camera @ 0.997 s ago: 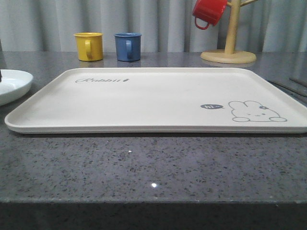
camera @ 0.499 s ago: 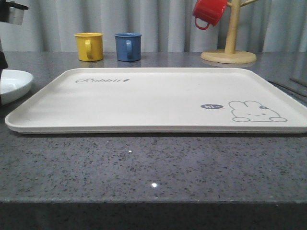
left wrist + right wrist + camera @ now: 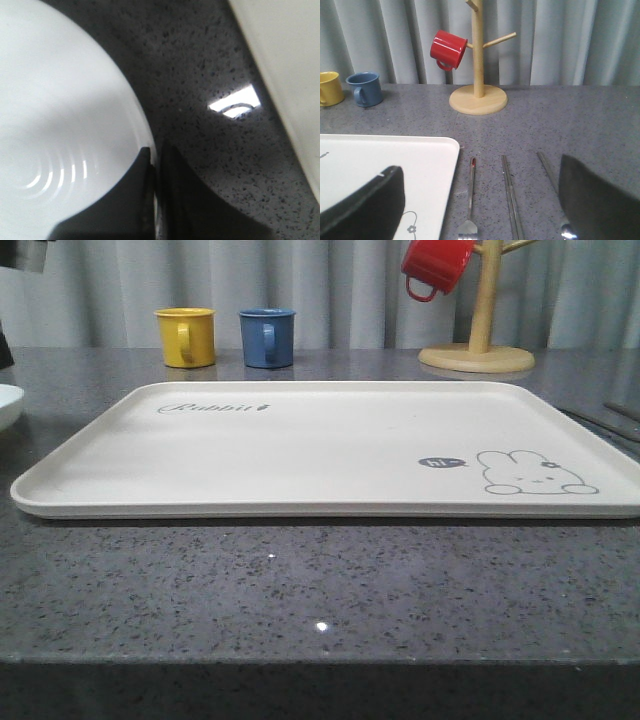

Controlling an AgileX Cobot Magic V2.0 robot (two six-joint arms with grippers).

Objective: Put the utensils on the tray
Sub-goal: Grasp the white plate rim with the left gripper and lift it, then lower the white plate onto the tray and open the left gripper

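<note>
the tray (image 3: 320, 445) lies flat across the middle of the front frame on the speckled grey bench (image 3: 320, 590), with grey "rabbit" script at its upper left and a small dark "hi~" bubble beside a drawn rabbit at its lower right. behind it, a yellow mug (image 3: 185, 337) and a blue mug (image 3: 267, 337) stand side by side at the upper left, and a red mug (image 3: 434, 264) hangs on a wooden mug tree (image 3: 477, 330) at the upper right. the right wrist frame adds the utensils, which lie on the bench just beside the tray's corner: fork (image 3: 469, 197), chopsticks (image 3: 511, 197) and spoon (image 3: 554, 192), side by side along the lower centre. the right end effector (image 3: 480, 210) hangs wide open with nothing held, its dark fingers (image 3: 367, 202) at the lower corners. the left wrist frame shows the left end effector (image 3: 156, 200) with fingers pressed together over the rim of a white plate (image 3: 55, 125); whether they pinch that rim i cannot tell.
</note>
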